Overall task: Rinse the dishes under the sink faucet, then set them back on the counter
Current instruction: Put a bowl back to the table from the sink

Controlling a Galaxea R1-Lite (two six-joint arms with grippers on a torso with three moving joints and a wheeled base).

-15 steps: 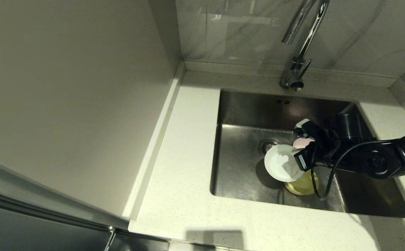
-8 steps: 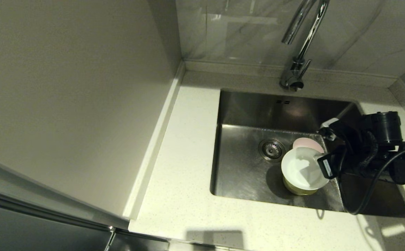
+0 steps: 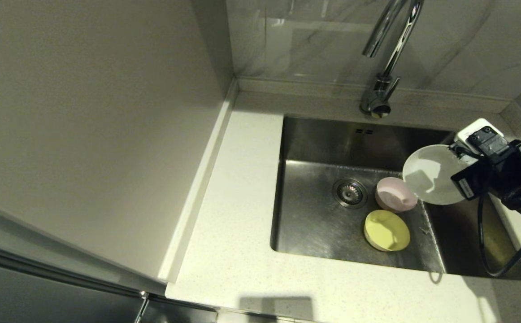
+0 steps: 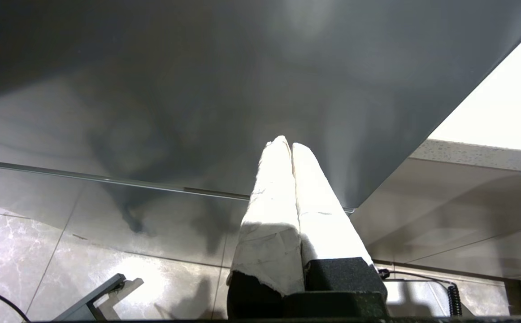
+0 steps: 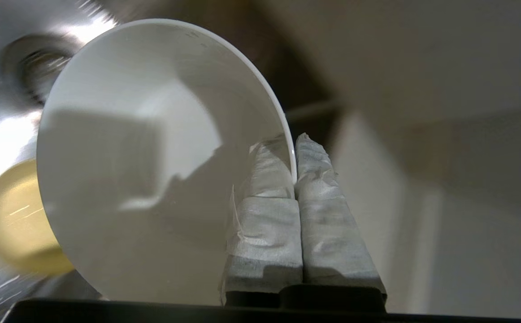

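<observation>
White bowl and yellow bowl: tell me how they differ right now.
The white bowl is held up, tilted, over the sink's right side; the yellow bowl rests on the sink floor, opening up. The right gripper pinches the white bowl's rim; nothing touches the yellow bowl. One is white, the other pale yellow. Both are small, round and shallow, of like size.
</observation>
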